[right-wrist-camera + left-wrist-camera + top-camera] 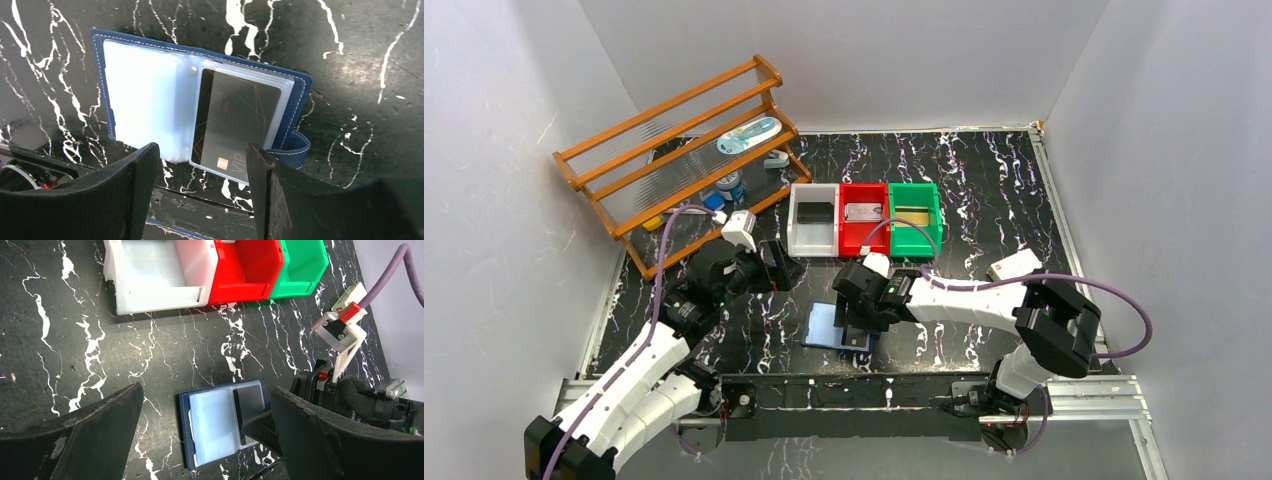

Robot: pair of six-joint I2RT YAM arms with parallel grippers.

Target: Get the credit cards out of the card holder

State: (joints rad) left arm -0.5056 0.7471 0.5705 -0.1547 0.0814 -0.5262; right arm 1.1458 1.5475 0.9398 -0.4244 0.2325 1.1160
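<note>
The card holder (832, 325) lies open on the black marble table, navy outside, light blue pockets up. It also shows in the left wrist view (222, 422) and the right wrist view (145, 95). A black credit card (235, 120) marked VIP sits in its right pocket and doesn't stick out over the near edge. My right gripper (200, 152) is open just above that near edge, one finger on each side of the card, touching nothing. My left gripper (206, 390) is open and empty, to the left of and beyond the holder. It also shows in the top view (779, 270).
White (796, 235), red (847, 240) and green (912, 240) bins stand in a row behind the holder, holding a black (816, 212), a silvery (863, 212) and a gold card (911, 215). A white block (1014, 265) lies right. A wooden rack (679, 150) stands back left.
</note>
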